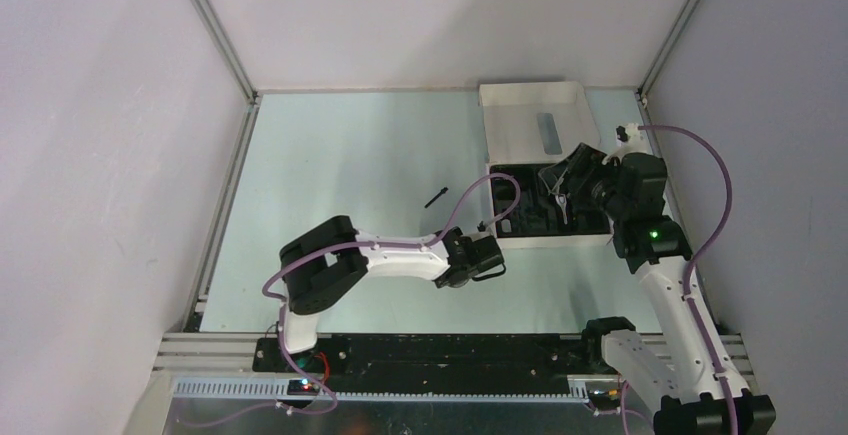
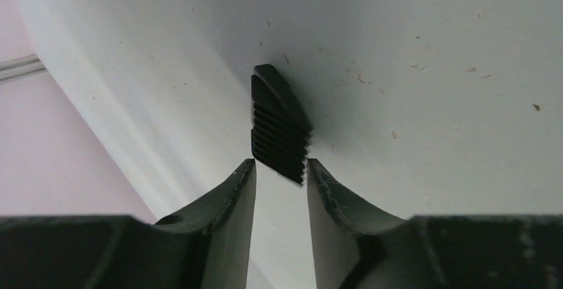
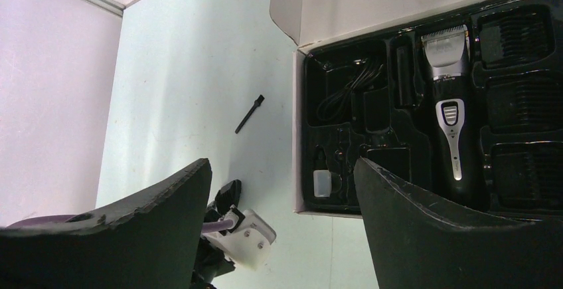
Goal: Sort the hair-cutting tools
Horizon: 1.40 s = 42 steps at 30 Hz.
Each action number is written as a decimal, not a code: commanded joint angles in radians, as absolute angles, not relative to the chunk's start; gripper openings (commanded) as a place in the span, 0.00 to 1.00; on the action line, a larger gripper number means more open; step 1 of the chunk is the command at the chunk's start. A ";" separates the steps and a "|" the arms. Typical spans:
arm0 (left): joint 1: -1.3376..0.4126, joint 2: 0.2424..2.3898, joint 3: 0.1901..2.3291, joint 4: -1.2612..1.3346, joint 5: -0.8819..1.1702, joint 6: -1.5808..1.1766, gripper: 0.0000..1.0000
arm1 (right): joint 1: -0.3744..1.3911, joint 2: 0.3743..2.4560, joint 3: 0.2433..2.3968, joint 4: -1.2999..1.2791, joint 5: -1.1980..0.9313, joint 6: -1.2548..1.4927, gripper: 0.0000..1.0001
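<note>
The clipper lies in the box, its long axis running toward the raised lid, blade end nearest it. The stick-brush lies slantwise on the tabletop. A ribbed comb attachment sits at the tips of the left end effector, whose fingers are slightly apart. The right end effector gapes wide.

Top cam sits high behind the arm bases and looks down and forward, with the whole table in frame. Left wrist cam is nearly on the table, looking out between the left gripper fingers at a comb close up. Right wrist cam hangs higher, looking down past the right gripper, and shares the box and brush with top.
</note>
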State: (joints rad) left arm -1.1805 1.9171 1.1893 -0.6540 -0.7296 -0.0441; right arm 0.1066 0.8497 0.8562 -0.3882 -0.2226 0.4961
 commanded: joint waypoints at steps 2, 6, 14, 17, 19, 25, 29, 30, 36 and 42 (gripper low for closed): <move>-1.195 1.913 1.241 -0.696 -0.684 -0.101 0.48 | 0.092 0.834 0.856 -0.363 -0.243 0.483 0.83; -1.196 1.877 1.268 -0.708 -0.651 -0.121 0.65 | 0.089 0.831 0.863 -0.360 -0.249 0.464 0.83; -1.171 1.762 1.353 -0.697 -0.591 -0.145 0.94 | 0.090 0.852 0.916 -0.413 -0.258 0.409 0.82; -1.112 1.694 1.349 -0.683 -0.553 -0.175 0.98 | 0.095 0.852 0.936 -0.437 -0.255 0.394 0.81; -1.060 1.641 1.327 -0.667 -0.516 -0.211 0.99 | 0.106 0.854 0.944 -0.451 -0.247 0.385 0.81; -0.853 1.472 1.213 -0.598 -0.363 -0.265 1.00 | 0.264 0.904 0.989 -0.503 -0.129 0.344 0.81; -0.694 1.352 1.135 -0.566 -0.290 -0.300 1.00 | 0.433 0.979 1.033 -0.523 -0.034 0.324 0.81; -0.633 1.308 1.109 -0.553 -0.254 -0.307 1.00 | 0.457 1.014 1.051 -0.527 -0.009 0.324 0.81; -0.370 1.121 1.045 -0.550 -0.171 -0.348 1.00 | 0.650 1.213 1.163 -0.592 0.092 0.329 0.85; -0.246 0.970 1.000 -0.536 -0.287 -0.288 1.00 | 0.808 1.437 1.293 -0.643 0.132 0.345 0.98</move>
State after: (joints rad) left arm -0.2848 1.0580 1.0260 -0.5762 -0.2272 -0.3141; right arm 0.7341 1.3285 1.2011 -0.5987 0.0669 0.3443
